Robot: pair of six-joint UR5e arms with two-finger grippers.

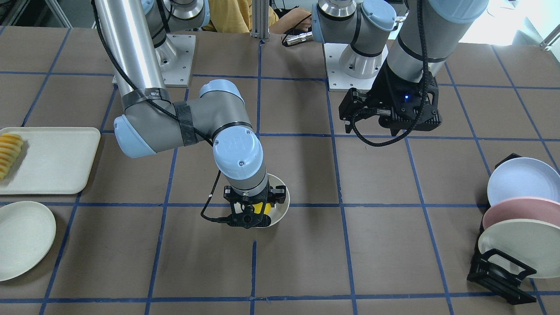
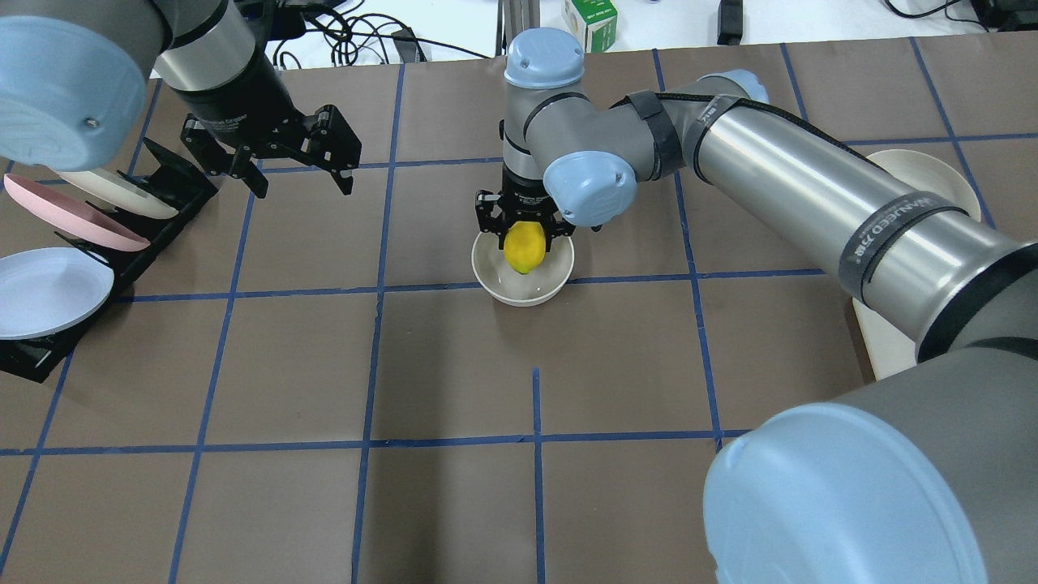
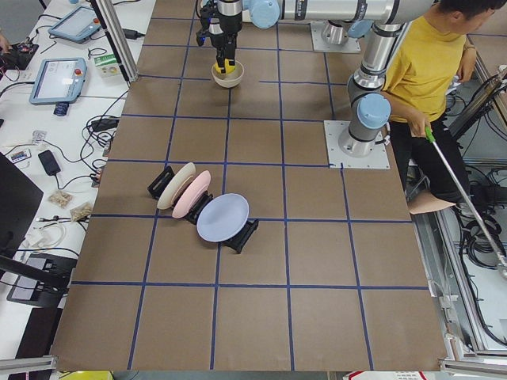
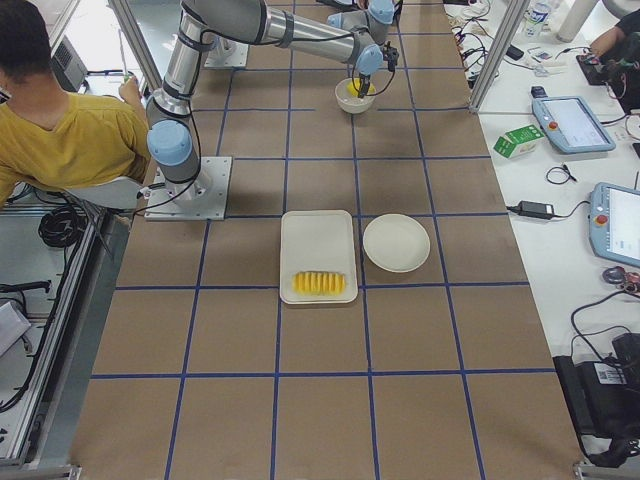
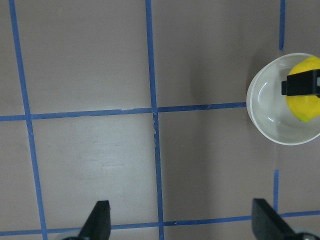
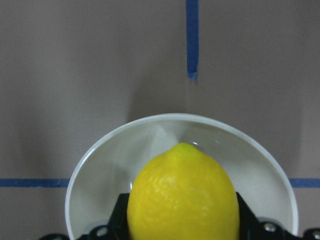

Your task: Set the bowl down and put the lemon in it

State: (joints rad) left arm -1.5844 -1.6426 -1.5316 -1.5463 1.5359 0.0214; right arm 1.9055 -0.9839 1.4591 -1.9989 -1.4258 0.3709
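Counter [image 2: 454, 365] log: right fingers [image 2: 495, 231] clamp the lemon [image 2: 525, 247] at the bowl [image 2: 519, 298] mouth, left fingers [image 5: 100, 222] spread empty; I judge opening wide could catch the rim and shove the bowl.

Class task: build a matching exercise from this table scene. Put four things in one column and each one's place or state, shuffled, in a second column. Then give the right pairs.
Column one
1. bright yellow oval lemon
2. glossy off-white round bowl
3. left gripper
4. cream rectangular tray

Column two
A. open and empty
B. stands beneath the right gripper
C. bears orange-yellow ridged sliced food
D. gripped by the right gripper, over the bowl

Pairs: 1-D, 2-B, 3-A, 4-C
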